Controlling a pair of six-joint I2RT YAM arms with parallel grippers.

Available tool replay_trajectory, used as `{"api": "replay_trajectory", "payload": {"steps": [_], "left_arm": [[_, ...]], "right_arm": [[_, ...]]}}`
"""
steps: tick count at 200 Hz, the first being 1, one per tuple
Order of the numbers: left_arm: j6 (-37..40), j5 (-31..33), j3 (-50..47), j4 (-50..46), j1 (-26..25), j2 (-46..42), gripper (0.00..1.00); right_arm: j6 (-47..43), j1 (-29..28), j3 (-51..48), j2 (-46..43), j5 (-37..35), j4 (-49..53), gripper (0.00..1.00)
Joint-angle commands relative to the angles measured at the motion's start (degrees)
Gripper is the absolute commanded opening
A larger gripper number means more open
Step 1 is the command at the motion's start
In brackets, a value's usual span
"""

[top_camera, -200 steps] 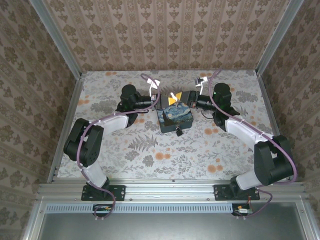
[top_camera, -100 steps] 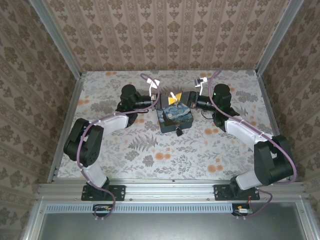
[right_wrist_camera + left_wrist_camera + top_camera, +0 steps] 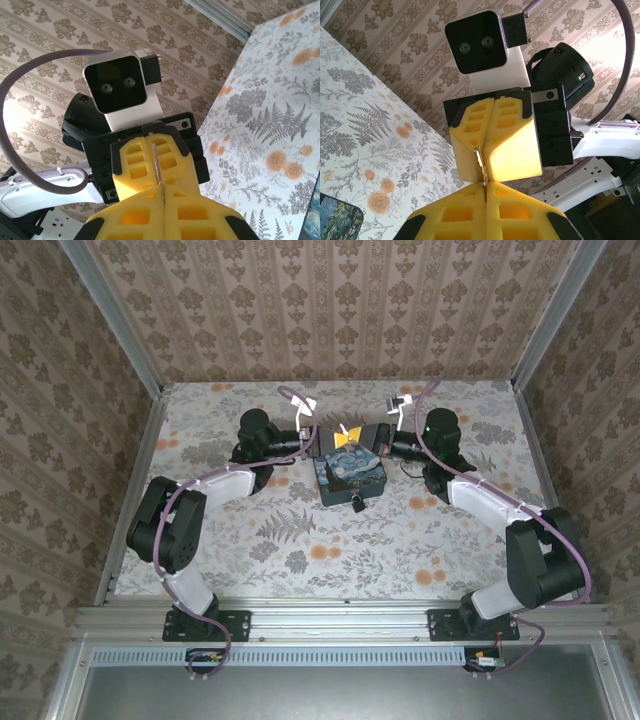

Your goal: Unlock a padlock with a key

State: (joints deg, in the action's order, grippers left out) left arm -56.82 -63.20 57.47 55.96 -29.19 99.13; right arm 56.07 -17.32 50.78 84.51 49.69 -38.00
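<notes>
**Key pinched between both hands, padlock at the box front**

My left hand (image 3: 485, 200) and right hand (image 3: 164, 200) meet tip to tip above the far edge of the painted box (image 3: 350, 475) on the table (image 3: 300, 540). Each has its yellow pads pressed together. The key (image 3: 480, 167) sits in both seams, a thin metal strip bridging the two. I can't tell how deep either grip bites.

I take the small dark piece at the box's near edge for the padlock (image 3: 357, 503). It lies well apart from the key.

Handling, my judgement:
- **Key:** light, stiff, smooth. It is likely to pivot or slide if held by a narrow strip. Best held flat across the head, with the blade left free.
- **Padlock:** small and dense. It may swing when pushed, so I should brace its body.
</notes>
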Motion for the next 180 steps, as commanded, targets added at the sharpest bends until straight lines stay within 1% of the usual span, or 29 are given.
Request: {"api": "replay_trajectory", "payload": {"steps": [1,8,24,41,64,76,112,120,141,180], "left_arm": [[0.3,1.0,-0.4,1.1,0.0,-2.1,0.01],[0.6,1.1,-0.6,0.5,0.0,-2.3,0.09],[1.3,0.8,-1.0,-0.6,0.1,-2.8,0.13],[1.9,0.8,-1.5,-1.7,0.4,-3.2,0.25],[1.8,0.8,-2.6,-1.9,1.4,-3.9,0.29],[1.7,0.7,-3.1,-2.1,1.9,-4.1,0.33],[1.6,0.1,-3.7,-2.1,2.7,-4.4,0.37],[1.6,-0.1,-3.9,-2.1,2.7,-4.3,0.37],[1.6,-0.5,-3.7,-2.5,2.7,-4.1,0.43],[2.3,-2.5,-1.9,-4.2,2.7,-3.0,0.44]], "right_arm": [[1.8,-1.5,-1.3,-0.2,3.5,-6.7,0.00],[1.6,-1.5,-1.2,-0.4,3.4,-6.3,0.00],[-0.1,-1.3,-0.9,-0.6,3.4,-3.8,0.00],[-2.9,-0.9,-0.5,-1.2,3.3,0.5,0.00],[-5.8,-0.2,0.2,-1.9,3.5,4.8,0.00],[-7.4,0.3,0.5,-2.5,3.6,7.4,0.00],[-10.9,1.3,1.5,-3.3,4.3,12.9,0.00],[-11.4,1.5,1.6,-3.3,4.4,13.8,0.00],[-12.1,1.7,1.8,-3.1,5.7,14.6,0.00],[-14.3,1.8,3.3,-2.3,8.5,18.0,0.00]]}}
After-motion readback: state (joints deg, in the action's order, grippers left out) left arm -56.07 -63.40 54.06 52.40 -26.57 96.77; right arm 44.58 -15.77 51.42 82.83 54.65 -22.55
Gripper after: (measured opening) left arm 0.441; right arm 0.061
